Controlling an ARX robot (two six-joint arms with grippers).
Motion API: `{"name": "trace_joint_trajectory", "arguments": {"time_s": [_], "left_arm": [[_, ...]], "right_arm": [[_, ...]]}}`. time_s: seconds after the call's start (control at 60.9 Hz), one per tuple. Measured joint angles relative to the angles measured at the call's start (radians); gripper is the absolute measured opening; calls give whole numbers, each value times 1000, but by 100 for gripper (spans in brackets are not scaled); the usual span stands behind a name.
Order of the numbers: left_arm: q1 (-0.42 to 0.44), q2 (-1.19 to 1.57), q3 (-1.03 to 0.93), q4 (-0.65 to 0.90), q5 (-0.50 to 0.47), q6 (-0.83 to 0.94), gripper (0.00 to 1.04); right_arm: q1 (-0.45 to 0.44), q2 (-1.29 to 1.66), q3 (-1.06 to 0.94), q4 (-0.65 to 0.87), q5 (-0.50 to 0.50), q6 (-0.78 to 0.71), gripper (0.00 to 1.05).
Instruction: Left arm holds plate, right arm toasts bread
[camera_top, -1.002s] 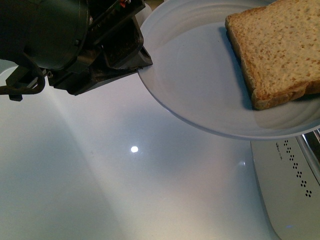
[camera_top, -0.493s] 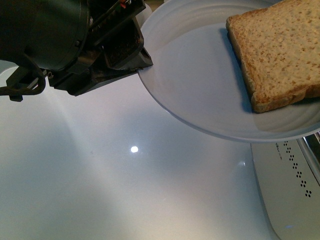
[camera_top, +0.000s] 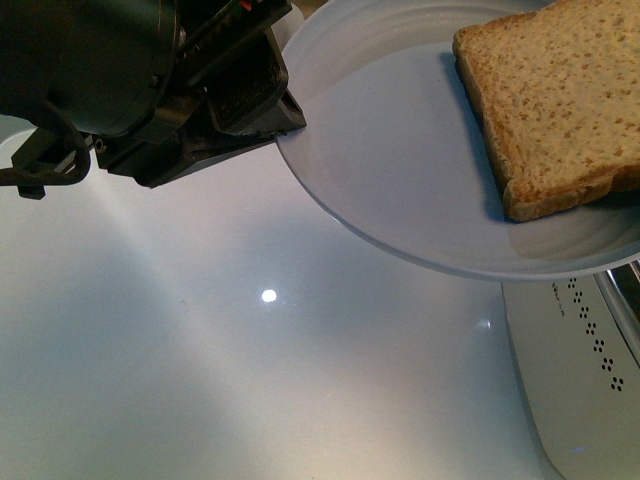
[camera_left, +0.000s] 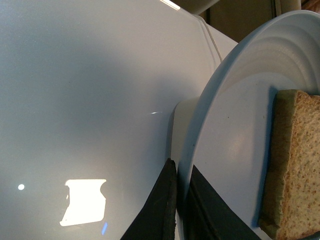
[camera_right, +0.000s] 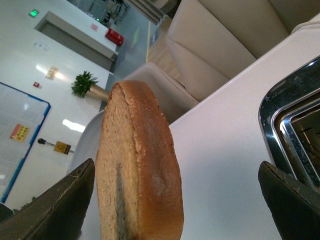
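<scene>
White desk (camera_top: 200, 380) below; your left tool (camera_top: 290, 125) clamps the plate (camera_top: 400, 180), offering bread (camera_top: 560, 100) to your spread right tool (camera_right: 177, 197).

The bulky black left arm (camera_top: 90, 70) reaches in high. Its wedge-shaped black left gripper (camera_left: 181, 200) is clamped, with one jaw on each face of the rim of a round pale blue-grey glossy plate (camera_left: 235, 150). The right gripper (camera_right: 177, 202) has its dark fingertips (camera_right: 60, 205) spread wide apart.

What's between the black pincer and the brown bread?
Just bare round pale blue-grey plate, the front view shows, from black left pincer to brown wholemeal bread slice.
</scene>
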Motion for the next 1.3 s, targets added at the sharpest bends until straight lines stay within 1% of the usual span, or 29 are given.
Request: {"name": "trace_joint_trajectory", "arguments": {"time_s": [0.033,0.099,0.148,0.197,0.214,0.23,0.279,0.312,0.378,0.542,0.575,0.624,0.657,0.772,0.838,0.887,0.986,1.085,1.2,1.298], "left_arm": [[0,0,0,0,0,0,3],[0,0,0,0,0,0,3],[0,0,0,0,0,0,3],[0,0,0,0,0,0,3],[0,0,0,0,0,0,3],[0,0,0,0,0,0,3],[0,0,0,0,0,0,3],[0,0,0,0,0,0,3],[0,0,0,0,0,0,3],[0,0,0,0,0,0,3],[0,0,0,0,0,0,3],[0,0,0,0,0,0,3],[0,0,0,0,0,0,3],[0,0,0,0,2,0,3],[0,0,0,0,3,-1,3],[0,0,0,0,3,-1,3],[0,0,0,0,3,-1,3],[0,0,0,0,3,-1,3],[0,0,0,0,3,-1,3],[0,0,0,0,3,-1,3]], "right_arm": [[0,6,2,8,-1,3,95],[0,23,9,26,-6,17,90],[2,36,15,38,-6,29,78],[2,40,16,40,-6,31,71],[3,43,17,42,-5,32,67],[4,44,17,42,-5,32,66],[9,48,19,44,-3,35,57],[10,49,19,44,-3,37,54],[16,52,21,48,-3,44,42],[18,54,24,49,-7,48,16],[18,50,25,46,-7,48,13],[18,30,28,26,-8,48,6],[18,11,31,9,-8,47,4],[17,-111,65,-101,6,21,4],[11,-209,106,-196,25,-13,4],[-3,-291,145,-280,31,-47,4],[-38,-384,196,-374,30,-84,4],[-92,-462,245,-464,27,-136,4],[-155,-530,286,-563,56,-289,4],[-170,-540,285,-602,72,-401,4]]}}
